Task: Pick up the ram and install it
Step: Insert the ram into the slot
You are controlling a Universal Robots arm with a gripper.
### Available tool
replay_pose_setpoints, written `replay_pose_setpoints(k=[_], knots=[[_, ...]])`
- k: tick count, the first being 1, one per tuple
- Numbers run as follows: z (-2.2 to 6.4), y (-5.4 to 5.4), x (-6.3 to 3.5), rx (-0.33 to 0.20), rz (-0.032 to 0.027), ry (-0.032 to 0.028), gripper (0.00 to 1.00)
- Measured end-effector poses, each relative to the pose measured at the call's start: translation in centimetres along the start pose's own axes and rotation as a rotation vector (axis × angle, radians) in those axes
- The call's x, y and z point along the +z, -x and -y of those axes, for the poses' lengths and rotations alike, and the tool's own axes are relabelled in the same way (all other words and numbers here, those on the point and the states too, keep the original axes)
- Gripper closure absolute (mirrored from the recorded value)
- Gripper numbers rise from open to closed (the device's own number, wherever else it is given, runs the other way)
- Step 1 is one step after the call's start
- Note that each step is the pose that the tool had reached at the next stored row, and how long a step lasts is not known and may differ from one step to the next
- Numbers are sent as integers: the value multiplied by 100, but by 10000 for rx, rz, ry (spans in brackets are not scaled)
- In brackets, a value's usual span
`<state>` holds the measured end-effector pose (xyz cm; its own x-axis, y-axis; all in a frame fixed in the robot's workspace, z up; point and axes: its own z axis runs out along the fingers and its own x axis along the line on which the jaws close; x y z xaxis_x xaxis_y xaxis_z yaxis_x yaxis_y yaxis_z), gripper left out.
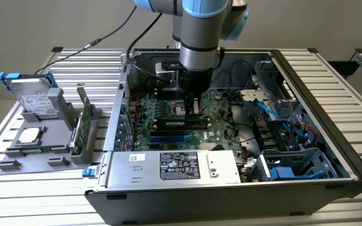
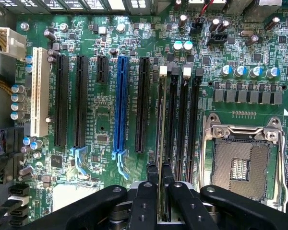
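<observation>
gripper point(image 2: 160, 168) jaws nearly closed, pinched on the ram point(image 2: 160, 129), which is held edge-on betw. the fingers. ram is hung low over the DIMM slots point(image 2: 174, 120), lengthwise w/ them; contact w/ a slot can't be told. White latch tabs point(image 2: 163, 71) are seen at the slots' far end. CPU socket point(image 2: 240, 163) sits to one side, blue PCIe slot point(image 2: 121, 105) to the other, all on the mobo point(image 2: 101, 129).

Risks, as judged:
- sideways offset: edge gets pressed onto a slot wall
- notch unmatched or latches shut: seating blocked, mobo flexed
- narrow grip: stick tilted under push, one end seated only
</observation>
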<state>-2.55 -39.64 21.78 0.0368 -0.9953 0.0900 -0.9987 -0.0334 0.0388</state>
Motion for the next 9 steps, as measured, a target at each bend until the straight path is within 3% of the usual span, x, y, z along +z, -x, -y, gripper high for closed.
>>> replay_pose_setpoints(k=[8,9], knots=[[1,4,10,79,-6,7,84],[0,4,10,84,-7,7,78]])
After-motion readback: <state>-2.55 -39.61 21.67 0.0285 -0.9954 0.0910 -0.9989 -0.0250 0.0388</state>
